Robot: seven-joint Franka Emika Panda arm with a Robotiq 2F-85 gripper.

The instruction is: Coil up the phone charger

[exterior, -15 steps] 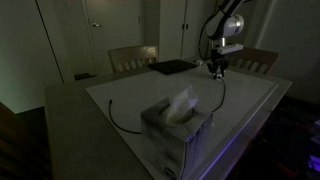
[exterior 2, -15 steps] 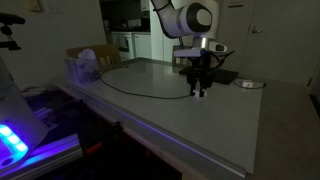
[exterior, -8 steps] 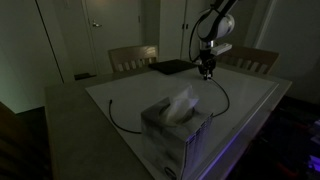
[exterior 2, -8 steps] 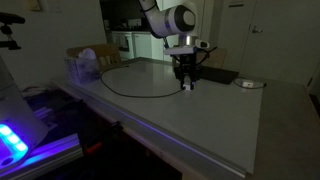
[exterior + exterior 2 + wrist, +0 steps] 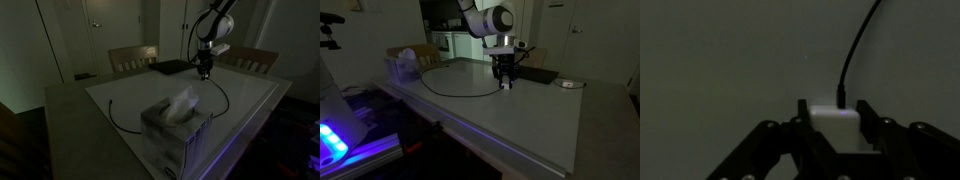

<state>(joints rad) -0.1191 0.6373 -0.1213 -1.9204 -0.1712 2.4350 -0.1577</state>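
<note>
Gripping the small white plug block (image 5: 835, 128) of the phone charger (image 5: 854, 52), the jaws stand partly closed, one dark finger pressed to each side of the block in the wrist view. The thin dark cable leaves the block's far edge and runs away over the grey tabletop (image 5: 720, 60) in a gentle bend.

In both exterior views the arm (image 5: 210, 28) (image 5: 492, 20) reaches down near the far side of the tabletop (image 5: 255, 98) (image 5: 520, 125), with the jaws just beside a flat black pad (image 5: 172, 67) (image 5: 542, 76). Whether the block rests on the surface or hangs just above it cannot be told.

From the jaws the cable (image 5: 226, 98) (image 5: 460, 96) sweeps out in a wide open curve across the tabletop towards the tissue box (image 5: 175, 128) (image 5: 403, 68), lying flat and uncoiled.

The tissue box stands upright near the tabletop's edge, well apart from the jaws, with a white tissue (image 5: 183, 100) sticking up out of its top opening. The room is dim and finer detail is lost.
</note>
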